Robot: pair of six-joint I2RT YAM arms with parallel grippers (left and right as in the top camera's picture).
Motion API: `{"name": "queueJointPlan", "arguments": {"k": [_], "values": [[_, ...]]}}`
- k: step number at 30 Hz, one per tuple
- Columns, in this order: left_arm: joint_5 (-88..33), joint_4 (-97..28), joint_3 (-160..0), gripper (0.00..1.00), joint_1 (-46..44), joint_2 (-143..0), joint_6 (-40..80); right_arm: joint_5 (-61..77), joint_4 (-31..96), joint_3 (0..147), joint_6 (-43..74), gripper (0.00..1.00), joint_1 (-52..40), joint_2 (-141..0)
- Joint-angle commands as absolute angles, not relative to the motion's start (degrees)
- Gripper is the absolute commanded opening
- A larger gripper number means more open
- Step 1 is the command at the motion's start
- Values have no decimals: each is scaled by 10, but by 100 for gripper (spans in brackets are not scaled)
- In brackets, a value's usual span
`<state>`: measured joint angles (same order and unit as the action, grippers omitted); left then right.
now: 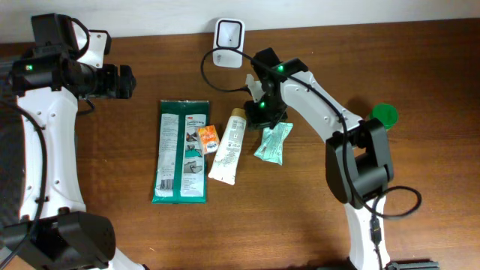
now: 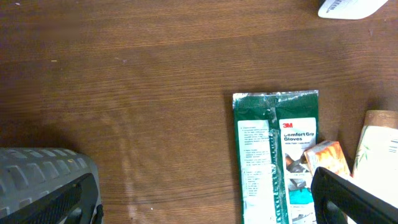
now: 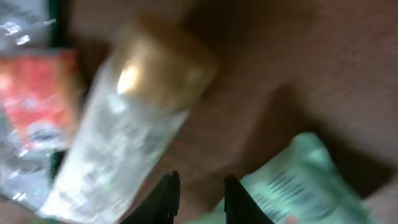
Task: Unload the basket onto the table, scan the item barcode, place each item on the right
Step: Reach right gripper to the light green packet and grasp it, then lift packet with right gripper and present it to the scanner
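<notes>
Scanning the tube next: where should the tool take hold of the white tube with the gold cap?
Probably just below the gold cap, pinching across the white tube, coming straight down. It lies flat; that end looks clear on both sides, while lower down the orange packet crowds its left and the mint pouch its right.

Overhead looks down; both wrist cameras, closer, share the tube (image 1: 229,146).

Glossy plastic glove pack (image 1: 181,150), wood-grain table (image 1: 300,217)

Glove pack (image 1: 181,151), orange packet (image 1: 208,139), tube (image 1: 229,146), mint pouch (image 1: 273,142) packed mid-table — tight gaps; table (image 1: 112,187) bare left and front.
</notes>
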<state>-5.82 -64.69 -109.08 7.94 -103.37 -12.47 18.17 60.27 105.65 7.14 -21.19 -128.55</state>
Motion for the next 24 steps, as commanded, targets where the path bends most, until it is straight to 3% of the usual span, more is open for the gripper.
{"name": "queueJointPlan", "arguments": {"k": [1,7,12,16,17,24], "values": [[-64,-646,-1094,99,81,-1022,-132,156,592,1050,72,23,-189,-1312],[-64,-646,-1094,99,81,-1022,-132,168,609,1058,64,22,-141,-1318],[-64,-646,-1094,99,81,-1022,-132,247,723,1157,1,24,-105,-1302],[-64,-646,-1094,99,81,-1022,-132,251,821,1227,1,61,-72,-1296],[-64,-646,-1094,99,81,-1022,-132,251,841,1224,4,66,-64,-1297],[-64,-646,-1094,99,81,-1022,-132,261,830,1074,1,73,-47,-1298]]}}
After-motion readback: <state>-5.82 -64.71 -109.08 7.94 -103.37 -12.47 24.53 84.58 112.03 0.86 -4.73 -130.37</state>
